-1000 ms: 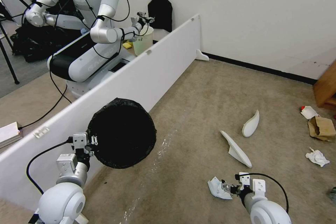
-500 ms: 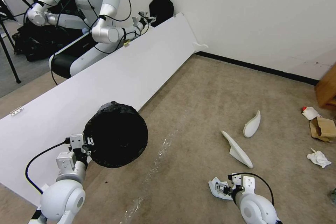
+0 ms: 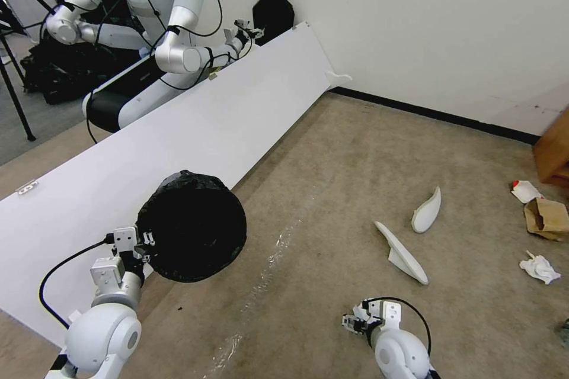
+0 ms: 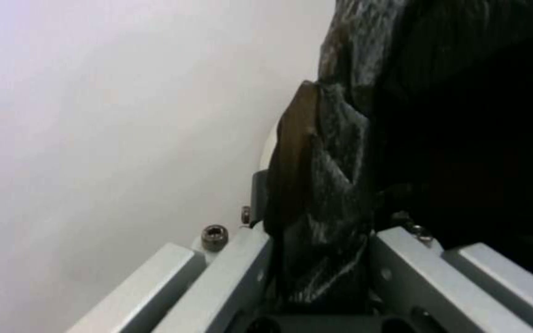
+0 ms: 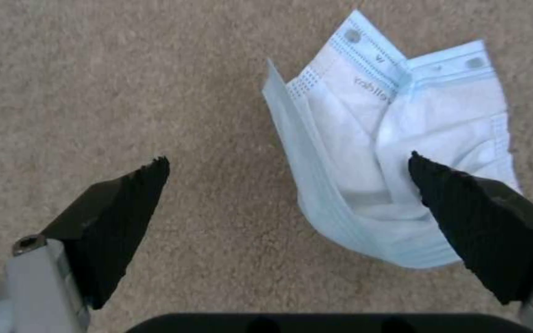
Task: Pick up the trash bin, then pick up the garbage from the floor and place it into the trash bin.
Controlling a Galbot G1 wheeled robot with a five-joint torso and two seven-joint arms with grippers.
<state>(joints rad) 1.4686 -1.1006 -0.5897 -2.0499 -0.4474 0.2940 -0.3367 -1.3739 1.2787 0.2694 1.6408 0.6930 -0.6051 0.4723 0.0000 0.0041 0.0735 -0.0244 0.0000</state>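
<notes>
**Bin held at left, mask between open fingers at right**

Here, at the far left of the head view, the left gripper (image 3: 144,244) holds the small round trash bin lined with crinkled black plastic (image 3: 191,226) by its near rim, clear of the beige carpeted floor (image 3: 332,189) and in front of the long white partition board (image 3: 178,142). The left wrist view shows the jaws closed tight on the bag-covered rim (image 4: 316,231), one finger on each side of the wall.

Toward the centre-right, low in the head view, the right gripper (image 3: 355,321) hangs just above the carpet. In the right wrist view its black ridged fingertips (image 5: 125,217) stand wide apart and grip nothing; a folded pale-blue disposable face mask (image 5: 390,152) lies on the carpet between them, nearer one finger (image 5: 464,217) than the other.

Farther right lie two white slippers (image 3: 403,251) (image 3: 427,210), one beside the other. Near the right edge sit a red-capped white packet (image 3: 524,190), a crumpled brown paper bag (image 3: 545,218) and a crumpled white paper (image 3: 538,267), all on the floor and well apart from the bin.
</notes>
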